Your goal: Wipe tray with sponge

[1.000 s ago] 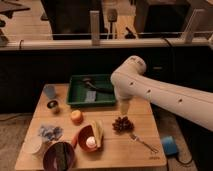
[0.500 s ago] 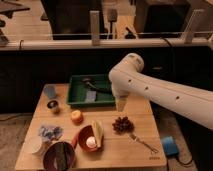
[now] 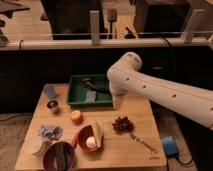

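While the arm (image 3: 165, 95) reaches in from the right of the camera view, I log the scene as it stands. The white arm bends at an elbow above the green tray (image 3: 80, 103). From there a pale end piece hangs down, which I take for the gripper (image 3: 118, 102). It sits at the tray's front right corner, at or just outside the rim; contact with the rim: cannot tell. Whether the gripper is apart or together I cannot tell either, as the tip reads as one pale shape with nothing visibly held.

The tray stands at the back middle of the wooden table (image 3: 120, 152). Inside it a flat grey-blue pad (image 3: 90, 96) lies towards the front, left of the gripper and apart from it. A dark object (image 3: 91, 83) lies behind the pad, near the back wall. A blue block (image 3: 170, 146) sits by the table's front right edge, well apart from the tray. Which of these two is the sponge I cannot tell.

Left of the tray: a grey-blue cup (image 3: 49, 91) and, in front of it, a small dark cup (image 3: 53, 106). In front of the tray: an orange (image 3: 76, 116), a red bowl (image 3: 81, 137) holding a banana (image 3: 97, 133) and a white ball (image 3: 90, 142), a dark cluster (image 3: 121, 124) and a fork (image 3: 143, 143). Front left corner: a crumpled blue wrapper (image 3: 50, 132), a white cup (image 3: 32, 146) and a purple bowl (image 3: 59, 156).
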`<control>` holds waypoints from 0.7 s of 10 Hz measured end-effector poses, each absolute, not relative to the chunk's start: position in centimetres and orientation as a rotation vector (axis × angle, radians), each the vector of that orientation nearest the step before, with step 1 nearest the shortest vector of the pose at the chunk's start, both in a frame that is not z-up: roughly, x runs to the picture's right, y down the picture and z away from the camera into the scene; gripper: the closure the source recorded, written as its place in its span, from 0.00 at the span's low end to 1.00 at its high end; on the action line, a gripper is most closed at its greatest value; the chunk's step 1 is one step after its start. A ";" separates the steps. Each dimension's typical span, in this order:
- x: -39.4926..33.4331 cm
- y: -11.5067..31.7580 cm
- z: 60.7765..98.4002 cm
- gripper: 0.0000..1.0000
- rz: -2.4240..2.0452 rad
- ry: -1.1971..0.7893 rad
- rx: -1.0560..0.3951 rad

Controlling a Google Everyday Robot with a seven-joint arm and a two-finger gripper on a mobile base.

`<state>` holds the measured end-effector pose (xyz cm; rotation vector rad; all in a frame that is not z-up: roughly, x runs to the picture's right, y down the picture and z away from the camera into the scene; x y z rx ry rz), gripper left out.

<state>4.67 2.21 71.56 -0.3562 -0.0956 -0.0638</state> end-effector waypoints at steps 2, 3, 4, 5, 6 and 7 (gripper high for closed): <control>4.0 1.9 72.0 0.36 -0.050 -0.108 -0.350; 3.9 1.6 72.3 0.41 -0.041 -0.110 -0.348; 3.8 1.5 72.4 0.42 -0.036 -0.111 -0.345; 3.4 1.4 72.6 0.42 -0.033 -0.115 -0.343; 2.9 1.3 72.9 0.50 -0.033 -0.118 -0.341; 2.8 1.2 73.0 0.59 -0.031 -0.121 -0.341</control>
